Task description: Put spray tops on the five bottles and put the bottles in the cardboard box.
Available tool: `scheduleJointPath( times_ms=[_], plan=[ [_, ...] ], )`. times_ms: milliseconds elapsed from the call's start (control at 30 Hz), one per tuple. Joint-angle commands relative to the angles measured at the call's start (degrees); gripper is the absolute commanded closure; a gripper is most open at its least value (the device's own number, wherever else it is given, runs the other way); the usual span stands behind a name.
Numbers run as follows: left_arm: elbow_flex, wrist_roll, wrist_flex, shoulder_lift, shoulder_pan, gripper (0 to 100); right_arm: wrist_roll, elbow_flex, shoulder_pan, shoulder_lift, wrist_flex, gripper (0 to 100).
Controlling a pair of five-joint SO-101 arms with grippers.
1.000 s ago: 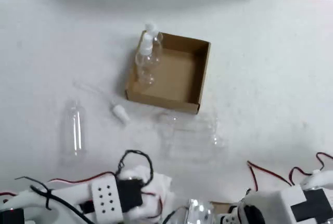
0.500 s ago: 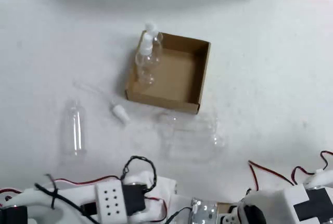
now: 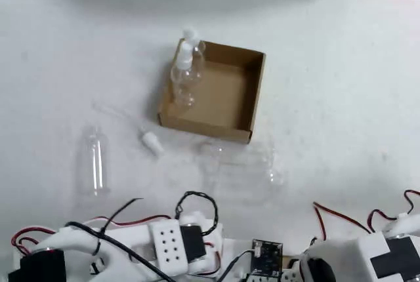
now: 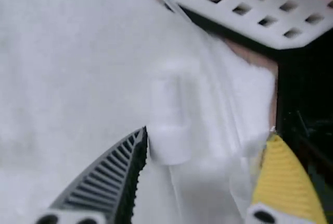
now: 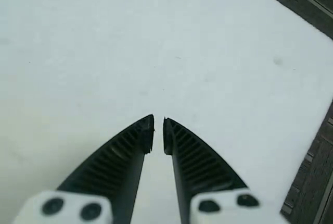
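Observation:
My left gripper (image 4: 208, 138) is shut on a clear bottle (image 4: 208, 182) that carries a white spray top (image 4: 169, 125); the bottle sits between the dark finger and the yellow one. The left arm (image 3: 172, 250) lies along the table's front edge. The cardboard box (image 3: 252, 92) stands mid-table with two capped bottles (image 3: 184, 65) against its left wall. An uncapped clear bottle (image 3: 94, 161) lies to the left, and a loose white spray top (image 3: 151, 141) lies near the box. More clear bottles (image 3: 243, 164) lie in front of the box. My right gripper (image 5: 158, 127) is shut and holds nothing above bare table.
The right arm's white body (image 3: 367, 256) sits at the front right corner with red wires (image 3: 341, 216) trailing on the table. A perforated white plate (image 4: 250, 0) of the other arm hangs close behind the held bottle. A dark gap (image 5: 312, 5) borders the white tabletop.
The left arm has shifted right along the front edge. The left wrist's camera board, seen shiny at the bottom edge of the high view, now looks dark. The right arm has not moved.

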Motion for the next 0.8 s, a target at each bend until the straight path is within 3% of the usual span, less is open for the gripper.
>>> scheduleJointPath(
  times_ms=[0,33,133,400,667,767],
  plan=[
    [-3.7,0.2,-1.1,0.3,-0.6,94,0.5,-3.3,0.7,-0.7,-0.1,98.4],
    [-3.7,0.2,-1.1,0.2,-0.4,100,0.5,-3.3,0.7,-0.7,-0.1,98.4],
    [-3.3,0.1,0.1,0.0,1.3,92,0.5,-3.3,0.7,-0.7,-0.1,98.4],
    [-3.7,-5.5,0.7,-0.1,1.5,98,0.5,-3.3,0.7,-0.3,-0.1,98.3],
    [-9.1,-7.1,1.0,-0.1,-14.3,98,0.5,-3.3,0.7,-0.3,0.0,98.3],
    [-9.3,-7.1,-2.3,0.3,-19.4,98,0.5,-3.3,0.7,-0.3,0.0,98.3]
  ],
)
